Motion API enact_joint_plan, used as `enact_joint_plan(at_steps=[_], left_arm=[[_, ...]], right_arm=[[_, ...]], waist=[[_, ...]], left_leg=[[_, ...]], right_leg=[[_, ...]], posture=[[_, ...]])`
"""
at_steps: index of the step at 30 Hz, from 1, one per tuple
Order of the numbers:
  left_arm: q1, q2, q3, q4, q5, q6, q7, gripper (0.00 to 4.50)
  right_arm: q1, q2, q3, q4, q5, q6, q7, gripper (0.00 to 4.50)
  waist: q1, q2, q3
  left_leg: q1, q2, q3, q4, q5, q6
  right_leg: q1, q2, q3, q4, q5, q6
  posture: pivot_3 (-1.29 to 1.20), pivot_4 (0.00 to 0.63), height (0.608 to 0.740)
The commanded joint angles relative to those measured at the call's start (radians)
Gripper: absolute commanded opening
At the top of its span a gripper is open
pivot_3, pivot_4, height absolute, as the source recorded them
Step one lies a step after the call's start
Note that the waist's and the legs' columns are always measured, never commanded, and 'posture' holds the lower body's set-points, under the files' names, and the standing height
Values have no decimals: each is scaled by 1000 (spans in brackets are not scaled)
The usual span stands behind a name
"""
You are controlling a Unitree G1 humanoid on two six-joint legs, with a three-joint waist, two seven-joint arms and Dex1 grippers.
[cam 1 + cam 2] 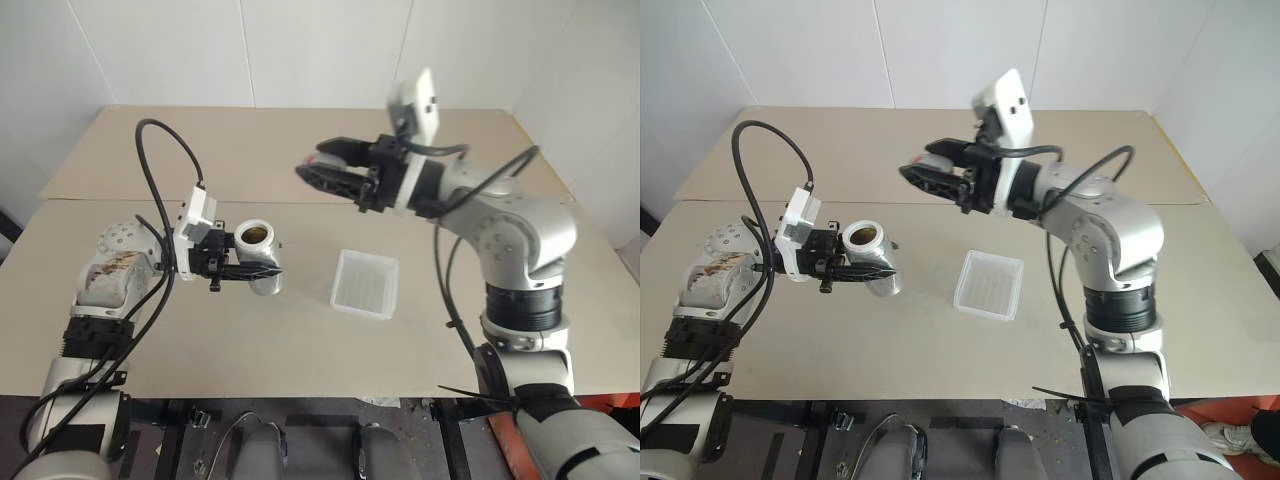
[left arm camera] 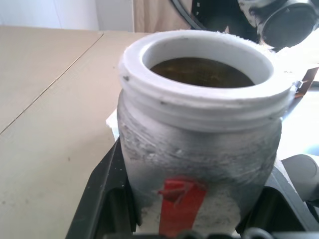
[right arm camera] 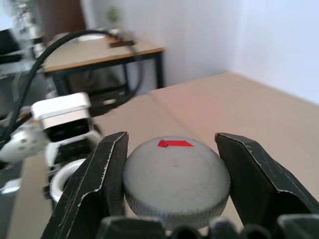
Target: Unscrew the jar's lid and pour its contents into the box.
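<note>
Surface: two beige table (image 1: 200, 340) tops pushed together, seam running 9 to 3 o'clock across the head view; white wall panels behind. A second desk with dark legs shows in the right wrist view, against a white wall.

The box (image 1: 366, 283) lies flat near table centre, nothing touching it, bare board on all its sides.

The left gripper (image 1: 262, 271) is pinched on the jar (image 1: 258, 255), at 9 o'clock of the box and held above the table. Jar roughly upright, mouth uncovered, white rim showing; the contents (image 2: 202, 72) appear as a brownish mass inside. Red stripe faces the wrist camera between the fingers (image 2: 102, 199).

The right gripper (image 1: 312, 172) is clamped on the lid (image 3: 175, 174), held in the air at 11 o'clock of the box, well apart from the jar; red mark on the lid's top.

Open board: far half of the table and the near edge at 6 o'clock.
</note>
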Motion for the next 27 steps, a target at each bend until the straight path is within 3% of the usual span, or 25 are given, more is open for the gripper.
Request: enact_joint_plan(at_steps=[1, 10, 15, 20, 25, 27], left_arm=[[-24, -5, 8, -3, -5, -22, -2, 1939], [-59, -56, 6, 26, 23, -75, 52, 1939], [-86, -91, -1, 34, 57, -113, 109, 1939], [-106, -124, -6, 40, 93, -148, 165, 1939], [-133, -175, -47, 31, 202, -256, 279, 1939], [-165, -201, -88, 43, 307, -367, 362, 1939]], right_arm=[[76, -45, -72, -84, 10, 0, -48, 2732], [499, -191, -93, -135, -242, -224, -183, 2732], [658, -143, -58, -57, -346, -337, -256, 2732], [681, -70, -52, 15, -370, -390, -289, 2732], [707, -82, -41, 44, -382, -392, -257, 4317], [708, -113, -64, 11, -350, -358, -218, 4461]], waist=[[-2, 0, 0], [1, 0, 0], [-5, 0, 0], [-10, 0, 0], [0, 0, 0], [4, 0, 0]], left_leg=[[0, 0, 0, 0, 0, 0], [0, -1, 0, 1, 0, 0], [0, -1, 1, 1, 0, 0], [3, -1, 1, 1, 0, 0], [3, -2, 2, 1, 0, 0], [3, -2, 2, 1, 0, 0]], right_leg=[[0, 0, 0, 0, 0, 0], [0, -1, 1, -3, 0, 0], [1, -1, 2, -5, 0, 0], [1, 0, 4, -2, 0, 0], [2, 0, 4, -3, 0, 0], [2, 0, 4, -3, 0, 0]], posture=[[0, 150, 740], [0, 150, 740], [0, 150, 740], [0, 150, 740], [0, 150, 740], [0, 150, 740]])
